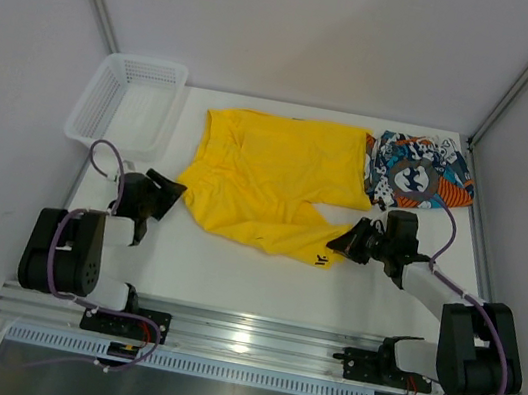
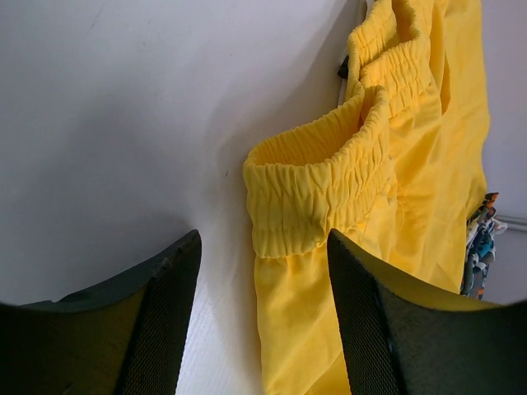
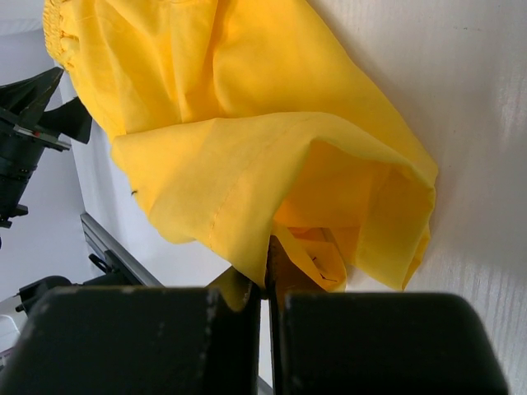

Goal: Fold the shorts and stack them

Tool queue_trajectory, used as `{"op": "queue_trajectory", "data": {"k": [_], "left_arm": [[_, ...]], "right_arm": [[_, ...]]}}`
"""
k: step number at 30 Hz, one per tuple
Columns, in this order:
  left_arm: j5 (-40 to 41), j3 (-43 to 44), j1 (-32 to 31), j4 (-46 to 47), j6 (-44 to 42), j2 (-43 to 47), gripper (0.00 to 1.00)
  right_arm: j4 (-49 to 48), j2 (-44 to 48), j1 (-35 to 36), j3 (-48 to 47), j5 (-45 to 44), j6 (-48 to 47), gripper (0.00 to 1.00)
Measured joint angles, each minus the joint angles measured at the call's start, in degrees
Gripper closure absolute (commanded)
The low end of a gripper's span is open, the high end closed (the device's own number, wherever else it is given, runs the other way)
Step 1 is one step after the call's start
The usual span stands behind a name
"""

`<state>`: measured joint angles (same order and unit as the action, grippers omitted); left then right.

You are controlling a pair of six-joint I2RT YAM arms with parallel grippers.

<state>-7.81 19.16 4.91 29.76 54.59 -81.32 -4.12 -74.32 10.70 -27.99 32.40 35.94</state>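
Yellow shorts point(image 1: 268, 173) lie spread flat in the middle of the table point(image 1: 229, 283), with the waistband point(image 2: 313, 189) toward my left side and the legs toward my right. The right gripper point(image 1: 342, 243) is closed, and its wrist view shows a thin fold of the near leg hem point(image 3: 395, 206) clamped between its fingers. The hem bunches and lifts slightly where I hold it. I judge this grip is there to carry that leg across the garment for the first fold. The left gripper point(image 1: 166, 191) sits low at the near corner of the waistband with its fingers apart. In its wrist view the elastic corner lies just ahead of the gap, with one finger over bare table and the other over yellow cloth. Nothing is gripped on that side yet. I read the placement as lining up for a pinch, so both ends can be moved together without the cloth dragging or twisting. Printed shorts point(image 1: 420, 173) rest flat at the back right, touching the right edge of the yellow pair, already folded. The basket point(image 1: 92, 103) stands at the back left, apart from both pairs. Risk: the right pinch looks shallow, and the hem could slip on lifting.
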Motion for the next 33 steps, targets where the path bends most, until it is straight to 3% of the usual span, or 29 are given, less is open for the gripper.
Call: {"op": "queue_trajectory", "data": {"k": [15,18,22,24,25,33], "left_arm": [[-1.7,0.2,0.0,10.4,5.0,-7.6,0.42],[-1.0,0.3,-0.3,11.5,6.1,-8.6,0.5],[1.0,0.7,-1.2,11.2,7.2,-9.7,0.78],[2.1,1.0,-1.7,10.5,7.6,-10.0,0.87],[2.4,1.1,-1.8,10.4,7.7,-10.1,0.98],[3.5,1.3,-2.0,8.0,7.8,-8.5,1.0]], "right_arm": [[0.0,0.1,0.9,0.0,0.0,0.3,1.0],[0.0,0.5,1.5,0.0,0.0,0.5,1.0],[0.0,1.4,2.5,0.0,0.0,0.5,1.0],[0.0,2.1,3.0,0.0,0.0,0.5,1.0],[0.0,2.4,3.2,0.1,0.0,0.5,1.0],[1.8,6.4,4.5,1.7,-0.2,0.3,1.0]]}}
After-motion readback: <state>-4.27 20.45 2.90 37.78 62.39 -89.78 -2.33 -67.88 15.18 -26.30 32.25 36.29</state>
